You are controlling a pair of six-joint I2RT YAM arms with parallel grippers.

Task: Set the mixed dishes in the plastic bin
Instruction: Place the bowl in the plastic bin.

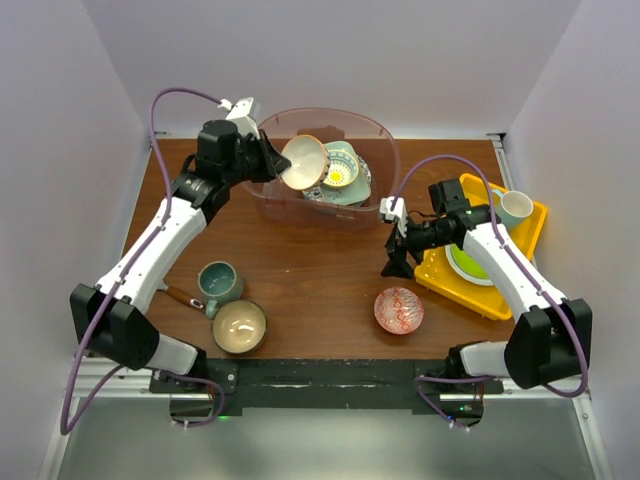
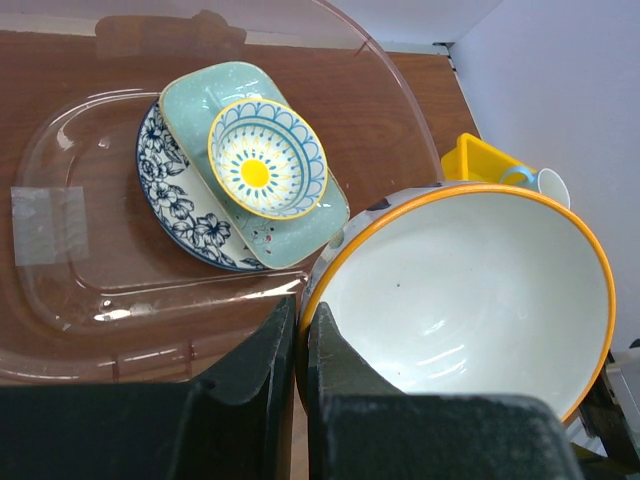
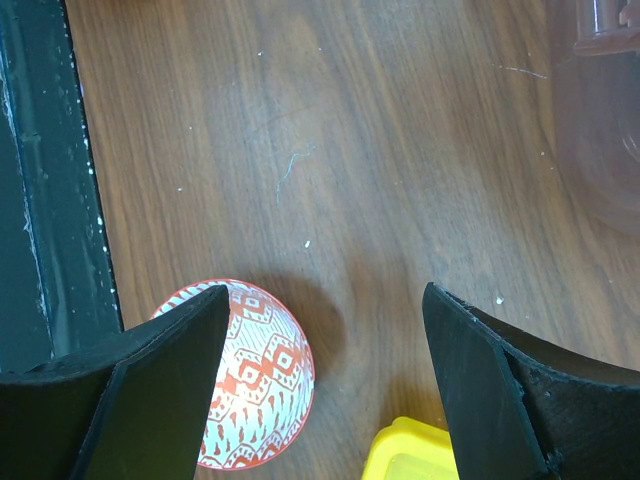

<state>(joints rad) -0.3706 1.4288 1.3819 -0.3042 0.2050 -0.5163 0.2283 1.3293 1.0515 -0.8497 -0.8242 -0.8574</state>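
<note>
The left arm (image 1: pixel 160 240) and right arm (image 1: pixel 505 270) have white links, black joints and black bases. A purple cable (image 1: pixel 152 120) loops along each. The fingers (image 3: pixel 150 390) are black wedges.

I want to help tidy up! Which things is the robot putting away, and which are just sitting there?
Part of the job:
- plastic bin
- white bowl held by the left gripper
- teal mug
- tan bowl
- red patterned bowl
- already in the bin: mint square dish, blue-patterned plate, small yellow-and-blue bowl

Just lying about:
- yellow tray
- lime-green plate
</note>
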